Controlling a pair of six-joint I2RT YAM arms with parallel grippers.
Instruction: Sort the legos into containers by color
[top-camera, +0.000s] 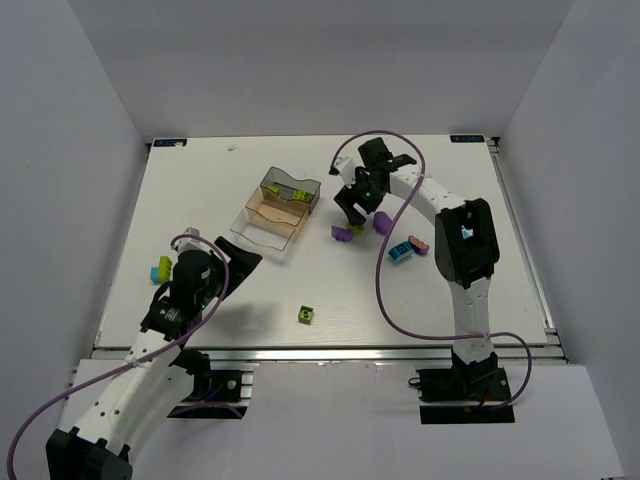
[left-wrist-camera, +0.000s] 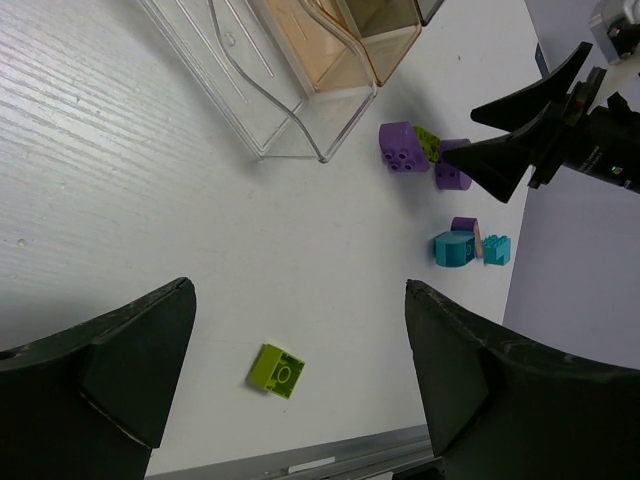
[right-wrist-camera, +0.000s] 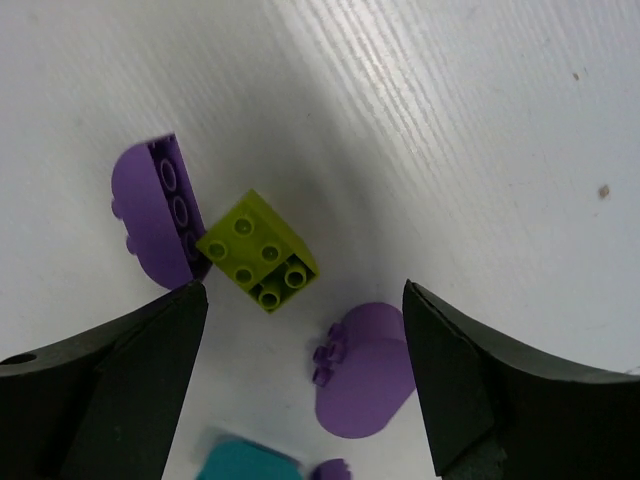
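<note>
Three adjoining containers lie mid-table: smoky grey (top-camera: 283, 180), orange-tinted (top-camera: 270, 214) and clear (top-camera: 255, 240). Two lime legos lie in the grey one. My right gripper (top-camera: 358, 212) (right-wrist-camera: 303, 300) hangs open just above a lime lego (right-wrist-camera: 258, 250), with one purple lego (right-wrist-camera: 150, 215) to its left and another (right-wrist-camera: 365, 370) to its right. Two cyan legos (top-camera: 400, 250) (left-wrist-camera: 455, 248) lie further right. A lone lime lego (top-camera: 307, 315) (left-wrist-camera: 276, 370) sits near the front edge, below my left gripper (top-camera: 225, 252) (left-wrist-camera: 298, 290), which is open and empty.
A lime and a cyan brick (top-camera: 163, 268) sit together at the left edge of the table, beside the left arm. The clear tray's corner (left-wrist-camera: 300, 130) and the orange tray (left-wrist-camera: 350, 50) show in the left wrist view, with the right arm's fingers (left-wrist-camera: 520, 130) beyond.
</note>
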